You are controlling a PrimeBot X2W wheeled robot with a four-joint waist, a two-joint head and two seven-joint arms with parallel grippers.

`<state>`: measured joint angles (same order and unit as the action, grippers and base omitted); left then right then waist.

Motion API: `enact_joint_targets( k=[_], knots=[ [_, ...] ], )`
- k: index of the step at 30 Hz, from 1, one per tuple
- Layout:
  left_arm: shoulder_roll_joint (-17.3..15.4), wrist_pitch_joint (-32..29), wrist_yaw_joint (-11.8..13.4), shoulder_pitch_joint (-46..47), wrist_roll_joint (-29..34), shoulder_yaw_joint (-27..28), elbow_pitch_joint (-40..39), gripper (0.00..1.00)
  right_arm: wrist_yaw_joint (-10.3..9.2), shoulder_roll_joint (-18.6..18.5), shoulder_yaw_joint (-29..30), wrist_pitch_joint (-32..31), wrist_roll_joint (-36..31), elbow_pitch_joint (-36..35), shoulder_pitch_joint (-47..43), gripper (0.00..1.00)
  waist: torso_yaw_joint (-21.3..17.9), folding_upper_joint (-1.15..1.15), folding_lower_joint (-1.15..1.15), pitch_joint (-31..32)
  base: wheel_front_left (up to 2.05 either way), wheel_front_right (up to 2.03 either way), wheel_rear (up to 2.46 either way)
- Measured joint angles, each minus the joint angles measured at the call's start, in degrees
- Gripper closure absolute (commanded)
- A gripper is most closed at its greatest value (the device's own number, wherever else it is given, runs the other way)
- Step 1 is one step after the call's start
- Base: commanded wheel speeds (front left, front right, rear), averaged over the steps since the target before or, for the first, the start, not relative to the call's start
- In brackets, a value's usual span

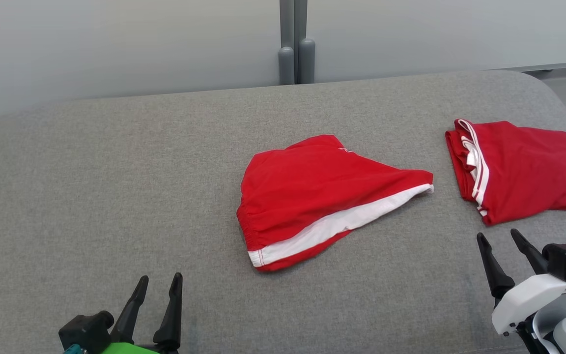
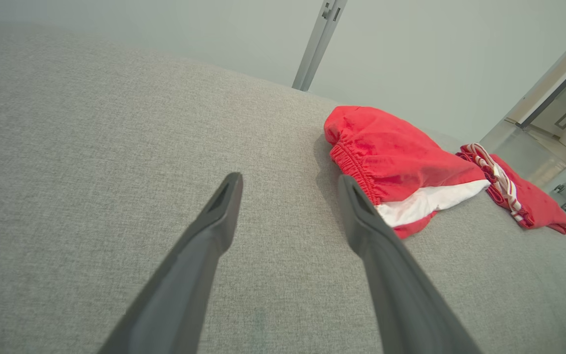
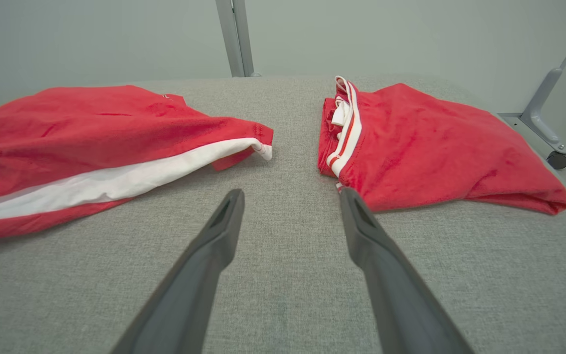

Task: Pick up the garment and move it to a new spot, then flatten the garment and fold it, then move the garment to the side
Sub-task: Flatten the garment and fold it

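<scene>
A red garment [image 1: 312,191] with a white side stripe and an elastic waistband lies folded over in the middle of the grey padded surface [image 1: 116,172]. It also appears in the left wrist view [image 2: 391,157] and the right wrist view [image 3: 81,132]. My left gripper [image 1: 160,278] hovers open near the front edge, left of the garment and apart from it; its open jaws [image 2: 289,177] hold nothing. Near the front right, my right gripper [image 1: 497,234] is open and empty, its jaws [image 3: 291,191] pointing at the gap between the two red garments.
A second red garment [image 1: 523,167] with white trim lies folded at the right end of the surface [image 3: 425,147]. A grey post [image 1: 294,44] stands behind the far edge against a pale wall. Bare fabric stretches across the left half.
</scene>
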<state>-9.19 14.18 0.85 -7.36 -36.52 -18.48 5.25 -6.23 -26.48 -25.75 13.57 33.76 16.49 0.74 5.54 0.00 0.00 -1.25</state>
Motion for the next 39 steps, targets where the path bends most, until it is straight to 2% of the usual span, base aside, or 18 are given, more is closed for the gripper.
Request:
enact_joint_targets(
  k=[13, 23, 29, 39],
  knots=[
    [-0.53, -0.02, 0.14, -1.24, 0.08, -0.71, -0.67, 0.00, -0.42, 0.77, 1.03, 0.09, -1.74, -1.70, -1.29, 0.00, 0.76, 0.00, 0.00, -0.02, 0.00, 0.00, 0.00],
    [-0.19, -0.89, 0.08, -1.21, 0.07, -1.67, -2.08, 0.00, -0.43, 0.76, 1.69, 0.35, -2.61, -3.14, -1.14, 0.00, 1.59, 0.00, 0.00, -2.29, 0.00, 0.00, 0.00],
    [1.02, -1.94, -0.89, -0.71, -0.13, -2.99, -2.64, 0.00, -0.51, 0.45, 2.26, 0.36, -3.11, -3.43, 0.07, 0.00, 1.75, 0.00, 0.00, -3.82, 0.00, 0.00, 0.00],
    [4.08, -6.60, -2.67, 3.43, -4.07, -6.44, -3.44, 0.00, -0.80, 0.45, 2.30, 0.51, -4.15, -4.48, 3.53, 0.00, 1.51, 0.00, 0.00, -7.30, 0.00, 0.00, 0.00]
  ],
)
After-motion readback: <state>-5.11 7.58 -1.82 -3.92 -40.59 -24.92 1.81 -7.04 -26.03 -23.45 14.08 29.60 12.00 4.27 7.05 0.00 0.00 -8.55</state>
